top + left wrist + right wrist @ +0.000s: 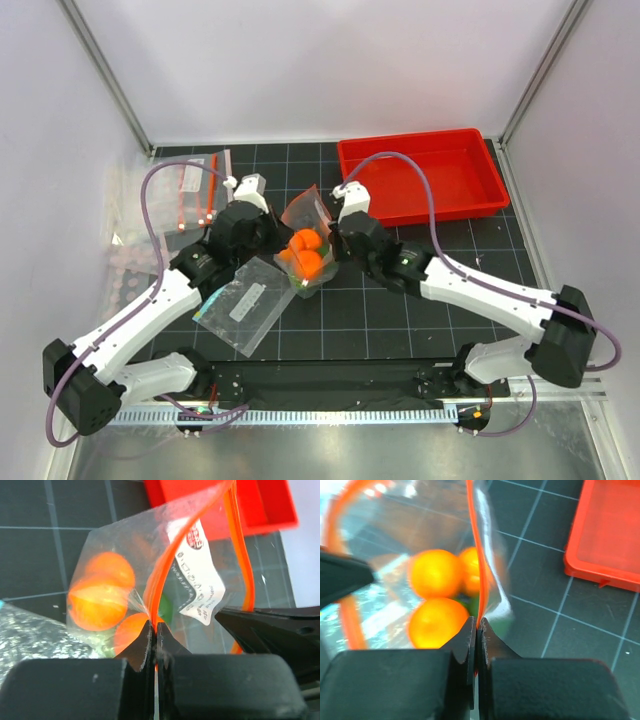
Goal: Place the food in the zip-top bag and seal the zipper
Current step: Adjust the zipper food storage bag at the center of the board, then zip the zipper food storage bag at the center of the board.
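Note:
The zip-top bag point(305, 215) is held up over the mat's middle between both grippers, its mouth partly open. Orange fruits point(306, 252) and green fruit sit inside it; they show in the left wrist view point(98, 596) and in the right wrist view point(434, 574). My left gripper point(268, 228) is shut on the red-orange zipper point(159, 580) at the bag's left side. My right gripper point(335, 235) is shut on the zipper point(476, 555) at the right side. The white label point(199, 570) faces the left wrist camera.
A red tray point(422, 175) stands at the back right. A clear pouch with a teal-blue edge point(240, 305) lies flat at front left. More clear bags with red strips point(196, 190) lie at back left.

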Robot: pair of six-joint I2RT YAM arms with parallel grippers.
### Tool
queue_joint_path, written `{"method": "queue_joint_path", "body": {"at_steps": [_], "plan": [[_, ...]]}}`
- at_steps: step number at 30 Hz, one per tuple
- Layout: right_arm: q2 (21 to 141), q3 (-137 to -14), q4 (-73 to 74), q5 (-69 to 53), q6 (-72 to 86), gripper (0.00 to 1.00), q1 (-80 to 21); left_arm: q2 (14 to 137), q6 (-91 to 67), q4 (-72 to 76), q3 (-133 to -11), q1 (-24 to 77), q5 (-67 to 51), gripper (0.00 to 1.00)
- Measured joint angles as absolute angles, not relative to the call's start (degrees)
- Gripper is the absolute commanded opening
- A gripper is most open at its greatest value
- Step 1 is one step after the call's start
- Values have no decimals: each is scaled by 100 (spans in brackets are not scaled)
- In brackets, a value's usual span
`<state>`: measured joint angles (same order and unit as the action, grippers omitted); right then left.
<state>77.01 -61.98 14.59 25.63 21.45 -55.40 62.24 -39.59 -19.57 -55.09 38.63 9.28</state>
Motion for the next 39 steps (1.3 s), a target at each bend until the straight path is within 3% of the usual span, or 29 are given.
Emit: {"method": "queue_joint_path", "body": {"at_steps": [4,10,14,18,22,31,39], "plan": [[7253,-5999,1306,2390,2202,1,-5540,6316,-3789,-1863,-5570,4060,410,2],[7185,-5981,1184,2410,2241,1,-5537,6543,-3514,-1730,-5763,4366,-169,17],[7185,-5867,1107,2445,2252,1,-5537,6569,-3321,-1726,-5774,4362,-375,56],[7179,-5730,1028,2602,2255,1,-5522,6423,-3133,-1684,-5763,4362,-480,77],[7161,-5651,1033,2801,2292,1,-5417,5933,-2963,-1551,-5583,4362,-478,82],[7161,-5478,969,2611,2915,1,-4744,5009,-2473,-1044,-5059,4759,-377,83],[7161,-5465,976,2252,3330,1,-4466,4600,-2368,-102,-3376,5391,174,86]]}}
